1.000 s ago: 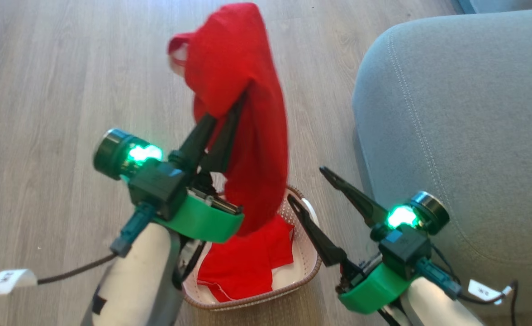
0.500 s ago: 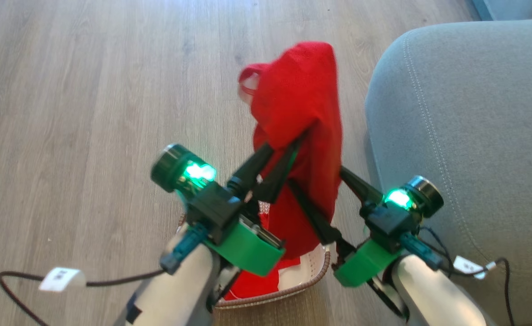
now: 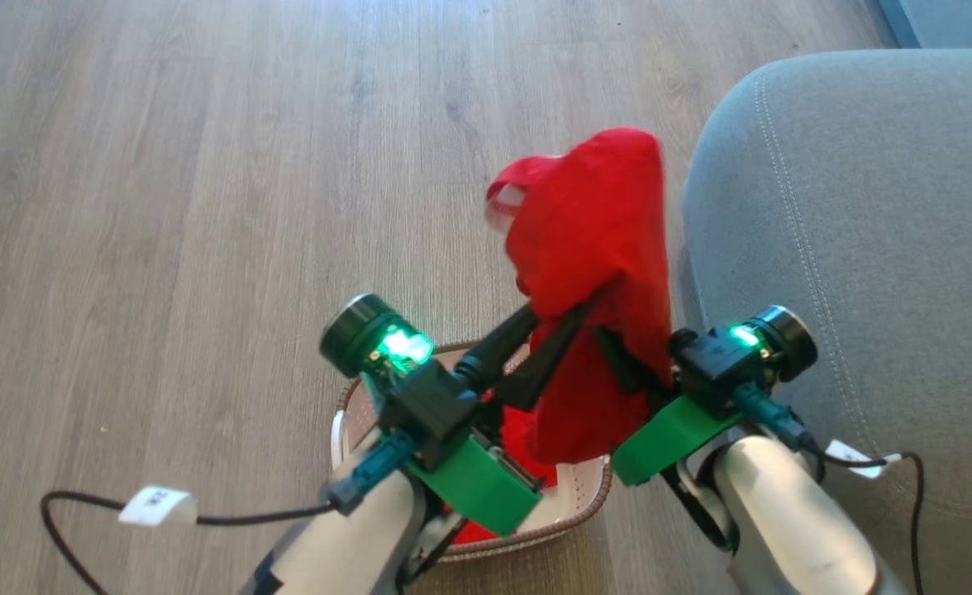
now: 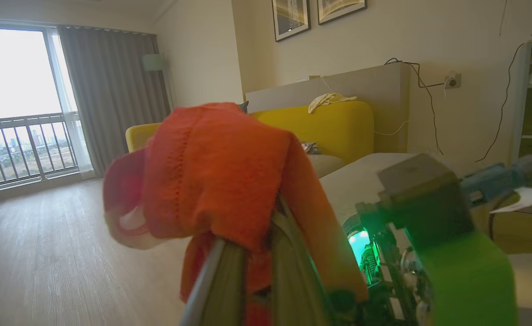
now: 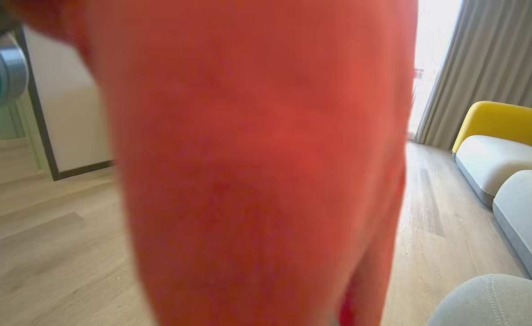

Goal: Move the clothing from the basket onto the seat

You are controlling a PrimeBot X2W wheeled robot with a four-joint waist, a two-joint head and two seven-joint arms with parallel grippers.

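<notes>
Red garment (image 3: 597, 240): hanging over basket (image 3: 593, 496), left gripper (image 3: 556, 318) jaws clamping it; right gripper (image 3: 622, 364) touching it, jaws hidden, cannot tell; second garment (image 3: 519, 434) lying in basket

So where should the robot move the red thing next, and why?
Probably swing the red garment rightward over the grey seat: the left gripper holds it up above the basket, just beside the seat, and none of it rests there yet.
</notes>
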